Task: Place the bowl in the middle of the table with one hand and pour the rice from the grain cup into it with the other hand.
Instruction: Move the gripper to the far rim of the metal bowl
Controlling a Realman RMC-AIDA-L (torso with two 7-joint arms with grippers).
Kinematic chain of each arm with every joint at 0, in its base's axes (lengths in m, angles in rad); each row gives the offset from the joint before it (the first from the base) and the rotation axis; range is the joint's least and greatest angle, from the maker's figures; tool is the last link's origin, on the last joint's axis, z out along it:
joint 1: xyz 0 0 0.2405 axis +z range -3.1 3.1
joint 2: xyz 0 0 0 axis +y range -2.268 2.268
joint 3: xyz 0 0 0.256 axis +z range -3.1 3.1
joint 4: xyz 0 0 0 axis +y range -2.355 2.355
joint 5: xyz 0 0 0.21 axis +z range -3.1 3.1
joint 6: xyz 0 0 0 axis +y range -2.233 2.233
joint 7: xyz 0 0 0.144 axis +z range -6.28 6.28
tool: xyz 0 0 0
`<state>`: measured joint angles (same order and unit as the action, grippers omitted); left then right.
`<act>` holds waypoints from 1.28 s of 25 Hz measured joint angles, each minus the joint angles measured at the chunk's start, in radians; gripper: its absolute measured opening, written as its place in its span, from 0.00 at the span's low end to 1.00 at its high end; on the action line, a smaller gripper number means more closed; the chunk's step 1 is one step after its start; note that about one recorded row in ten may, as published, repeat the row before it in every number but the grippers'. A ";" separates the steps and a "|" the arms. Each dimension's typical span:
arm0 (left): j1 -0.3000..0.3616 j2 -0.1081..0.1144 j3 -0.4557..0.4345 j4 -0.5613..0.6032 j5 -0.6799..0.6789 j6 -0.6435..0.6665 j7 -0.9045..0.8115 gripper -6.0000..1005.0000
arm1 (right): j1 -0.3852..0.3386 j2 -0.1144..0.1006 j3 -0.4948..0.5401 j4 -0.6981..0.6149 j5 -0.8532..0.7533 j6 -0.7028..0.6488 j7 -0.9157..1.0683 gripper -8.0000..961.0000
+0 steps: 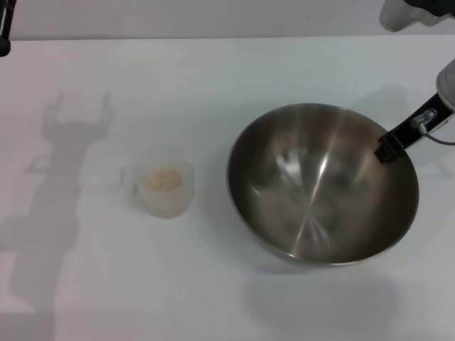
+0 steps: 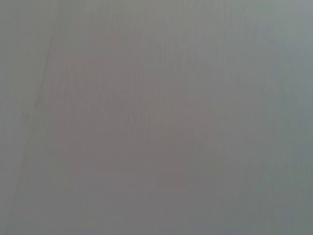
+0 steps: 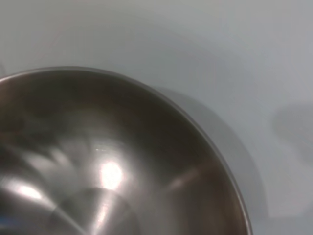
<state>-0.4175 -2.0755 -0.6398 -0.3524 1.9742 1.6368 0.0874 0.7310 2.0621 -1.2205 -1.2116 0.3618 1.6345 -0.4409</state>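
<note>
One stainless-steel bowl sits on the white bench, right of centre. One clear grain cup stands well apart on its left, upright, with pale rice inside. The right pincer reaches in over the bowl's far right rim, a dark finger seemingly at the rim; whether it clamps the rim I cannot tell. The left pincer barely shows at the far left corner, its state unreadable. The left wrist view shows only blank grey.

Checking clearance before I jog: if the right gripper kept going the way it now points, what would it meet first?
Probably the steel bowl: the right gripper reaches over its far-right rim, pointing down into the empty inside. Depth is uncertain.
</note>
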 joint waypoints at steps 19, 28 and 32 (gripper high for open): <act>0.000 0.000 0.002 -0.005 0.000 0.012 -0.008 0.82 | -0.031 0.009 0.024 -0.132 -0.003 -0.107 0.003 0.04; 0.000 0.000 0.006 -0.007 0.000 0.017 -0.008 0.82 | -0.032 0.013 0.017 -0.132 0.069 -0.203 -0.002 0.03; 0.000 0.000 0.006 -0.007 0.000 0.020 -0.008 0.82 | -0.033 0.013 0.012 -0.129 0.094 -0.237 -0.004 0.04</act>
<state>-0.4172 -2.0754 -0.6334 -0.3591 1.9742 1.6573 0.0797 0.6981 2.0755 -1.2089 -1.3401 0.4561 1.3972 -0.4452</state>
